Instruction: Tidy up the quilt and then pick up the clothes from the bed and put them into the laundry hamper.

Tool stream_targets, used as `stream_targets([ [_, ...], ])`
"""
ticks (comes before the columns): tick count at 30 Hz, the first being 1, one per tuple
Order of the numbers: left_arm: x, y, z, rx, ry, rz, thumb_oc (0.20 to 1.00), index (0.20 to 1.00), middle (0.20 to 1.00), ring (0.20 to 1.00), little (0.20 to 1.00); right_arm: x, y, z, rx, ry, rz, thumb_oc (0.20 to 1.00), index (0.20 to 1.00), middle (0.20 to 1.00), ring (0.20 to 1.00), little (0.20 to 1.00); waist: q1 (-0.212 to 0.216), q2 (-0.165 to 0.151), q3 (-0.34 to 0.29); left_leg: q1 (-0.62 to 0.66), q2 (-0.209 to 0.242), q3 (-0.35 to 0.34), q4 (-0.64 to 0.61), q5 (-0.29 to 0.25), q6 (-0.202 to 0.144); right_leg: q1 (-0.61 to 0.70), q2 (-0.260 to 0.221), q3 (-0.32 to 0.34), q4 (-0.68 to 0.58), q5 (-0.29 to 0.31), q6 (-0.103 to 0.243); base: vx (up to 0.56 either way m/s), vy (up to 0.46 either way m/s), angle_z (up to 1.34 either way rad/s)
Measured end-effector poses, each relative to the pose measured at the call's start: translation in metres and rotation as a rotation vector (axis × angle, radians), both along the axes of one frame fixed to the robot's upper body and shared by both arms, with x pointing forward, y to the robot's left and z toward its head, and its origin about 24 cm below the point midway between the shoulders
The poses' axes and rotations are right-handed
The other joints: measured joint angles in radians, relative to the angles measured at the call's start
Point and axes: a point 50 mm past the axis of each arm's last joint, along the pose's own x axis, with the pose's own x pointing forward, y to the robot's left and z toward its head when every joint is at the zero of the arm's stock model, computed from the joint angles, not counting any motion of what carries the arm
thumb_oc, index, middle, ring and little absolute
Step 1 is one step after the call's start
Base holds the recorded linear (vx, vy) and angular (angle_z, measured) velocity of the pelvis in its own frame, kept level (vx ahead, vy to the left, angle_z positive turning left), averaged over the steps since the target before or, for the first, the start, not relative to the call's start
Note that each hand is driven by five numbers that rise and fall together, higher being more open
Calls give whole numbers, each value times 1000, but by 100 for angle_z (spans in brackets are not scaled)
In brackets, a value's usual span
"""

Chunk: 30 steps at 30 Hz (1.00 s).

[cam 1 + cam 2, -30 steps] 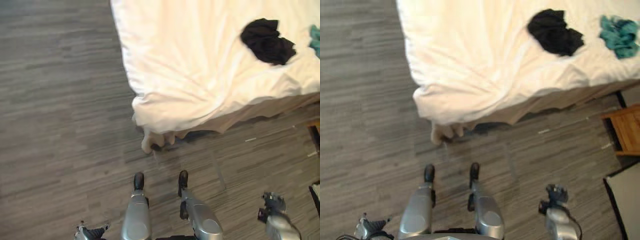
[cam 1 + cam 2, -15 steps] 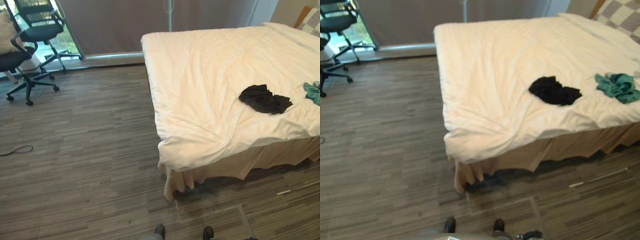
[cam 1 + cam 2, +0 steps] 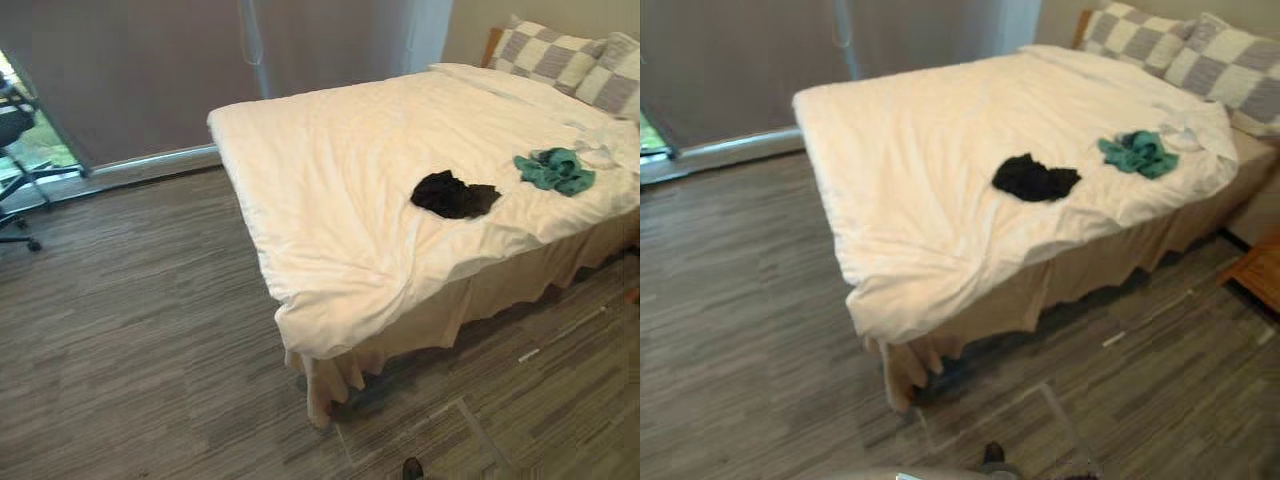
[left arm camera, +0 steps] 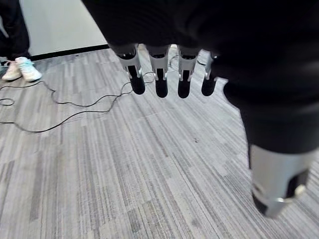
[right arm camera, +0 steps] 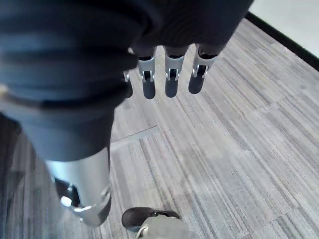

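On the bed [image 3: 560, 270], the quilt [image 3: 330, 180] is seen spread, rumpled at its near corner, with black clothes [image 3: 452, 194] and green clothes [image 3: 552, 169] lying apart on it. Tidying appears not yet begun; an approach is called for. The left hand [image 4: 169, 74] and right hand [image 5: 169, 74] are held straight-fingered, empty, above the floor [image 4: 124, 164].

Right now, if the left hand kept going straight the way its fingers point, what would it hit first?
Most likely the bare wood-look floor. The left hand hangs open, holding nothing, nothing between.
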Motion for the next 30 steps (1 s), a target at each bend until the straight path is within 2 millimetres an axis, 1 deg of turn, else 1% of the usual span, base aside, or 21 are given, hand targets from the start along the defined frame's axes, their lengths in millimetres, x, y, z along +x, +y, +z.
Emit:
stream_targets([
  [4,-2,-1,0,0,5,-9,1000,1000,1000,1000,1000,-4,-3,0,-3,6,-31,1000,1000,1000,1000,1000,-14,-3,10,18,18,128,3,-6,-9,-54,-20,-100,21,-1,-2,57,-53,-105],
  [5,-12,1,0,9,26,8,1000,1000,1000,1000,1000,-6,0,-1,8,8,-23,1000,1000,1000,1000,1000,-16,-16,16,56,28,247,4,-23,-39,-110,-36,-204,84,-17,-7,86,-46,-199],
  [6,-25,2,0,13,53,26,1000,1000,1000,1000,1000,-1,2,-1,16,-11,-16,1000,1000,1000,1000,1000,-14,-11,15,79,40,311,8,-37,-55,-140,-41,-263,115,-35,-14,88,-49,-228],
  [7,-34,3,0,19,74,37,1000,1000,1000,1000,1000,8,4,0,25,-35,-6,1000,1000,1000,1000,1000,-7,-10,18,84,65,353,18,-52,-47,-147,-49,-303,148,-35,-16,135,-25,-192],
  [8,-38,5,1,31,83,43,1000,1000,1000,1000,1000,6,6,-1,35,-35,-6,1000,1000,1000,1000,1000,-15,-16,21,91,91,421,40,-80,-48,-179,-70,-397,212,-42,-21,175,-60,-183],
  [9,-33,9,3,52,69,37,1000,1000,1000,1000,1000,0,3,-2,29,-6,-13,1000,1000,1000,1000,1000,-9,-21,23,96,109,473,54,-97,-64,-229,-94,-535,335,-65,2,189,-72,-162],
  [10,-22,10,3,59,45,29,1000,1000,1000,1000,1000,-3,1,-1,24,-1,-20,1000,1000,1000,1000,1000,-10,-31,30,105,107,477,65,-115,-80,-248,-107,-569,391,-79,10,167,-122,-146],
  [11,-19,9,3,60,47,23,1000,1000,1000,1000,1000,-4,-3,0,15,-1,-27,1000,1000,1000,1000,1000,-3,-35,40,104,101,457,86,-128,-78,-250,-97,-568,397,-106,-39,204,-119,-107],
  [12,-4,2,1,44,23,9,1000,1000,1000,1000,1000,-7,-14,2,-10,-9,-42,1000,1000,1000,1000,1000,-22,-2,66,99,114,375,123,-168,-62,-233,-55,-541,382,-116,-67,239,-93,-78],
  [14,19,-4,1,35,-28,-14,1000,1000,1000,1000,1000,-5,-25,5,-37,-27,-57,1000,1000,1000,1000,1000,-47,31,86,98,150,312,209,-167,-75,-218,-12,-505,378,-154,-117,210,-59,-57],
  [16,25,-5,2,33,-45,-12,1000,1000,1000,1000,1000,-1,-29,7,-48,-43,-51,1000,1000,1000,1000,1000,-51,46,90,83,169,263,290,-138,-101,-203,7,-492,356,-159,-124,192,-120,-83],
  [17,31,-11,1,23,-67,-2,1000,1000,1000,1000,1000,7,-32,9,-55,-63,-44,1000,1000,1000,1000,1000,-49,71,89,49,186,196,423,-104,-150,-175,38,-501,326,-162,-130,238,-114,-91],
  [18,35,-13,1,29,-89,8,1000,1000,1000,1000,1000,12,-31,9,-53,-66,-42,1000,1000,1000,1000,1000,-37,64,99,-15,199,137,581,-68,-163,-166,39,-473,327,-178,-164,286,-14,-130],
  [19,37,-18,1,32,-87,-14,1000,1000,1000,1000,1000,23,-30,10,-55,-75,-32,1000,1000,1000,1000,1000,-10,49,110,-156,212,58,845,92,-169,-149,39,-415,312,-170,-200,114,119,-116],
  [20,34,-23,-1,21,-79,-16,1000,1000,1000,1000,1000,24,-29,10,-59,-71,-17,1000,1000,1000,1000,1000,-4,47,110,-205,208,18,928,107,-184,-139,38,-406,297,-159,-201,126,165,-122],
  [21,34,-32,-3,-7,-84,-1,1000,1000,1000,1000,1000,39,-28,13,-66,-101,28,1000,1000,1000,1000,1000,8,44,116,-322,180,-54,972,81,-161,-97,40,-351,265,-151,-190,80,131,-82],
  [22,35,-35,-3,-16,-91,3,1000,1000,1000,1000,1000,39,-26,13,-63,-97,40,1000,1000,1000,1000,1000,16,38,117,-333,167,-51,941,73,-146,-90,35,-352,254,-141,-198,199,276,-94],
  [24,33,-37,-4,-25,-81,16,1000,1000,1000,1000,1000,49,-22,14,-59,-121,60,1000,1000,1000,1000,1000,11,43,114,-372,199,-30,769,91,-130,-17,51,-327,204,-141,-190,188,316,-70],
  [26,29,-35,-5,-21,-63,22,1000,1000,1000,1000,1000,52,-21,15,-61,-140,71,1000,1000,1000,1000,1000,9,48,105,-341,204,-39,491,126,-114,23,79,-284,170,-157,-171,164,291,-57],
  [29,31,-34,-4,-29,-75,56,1000,1000,1000,1000,1000,49,-29,17,-96,-126,71,1000,1000,1000,1000,1000,23,76,88,-279,173,-178,128,167,-125,35,128,-223,142,-144,-178,101,210,-51],
  [30,31,-33,-4,-28,-76,68,1000,1000,1000,1000,1000,46,-31,17,-105,-122,69,1000,1000,1000,1000,1000,30,76,88,-258,161,-204,88,167,-125,44,140,-192,133,-143,-178,55,280,-98],
])
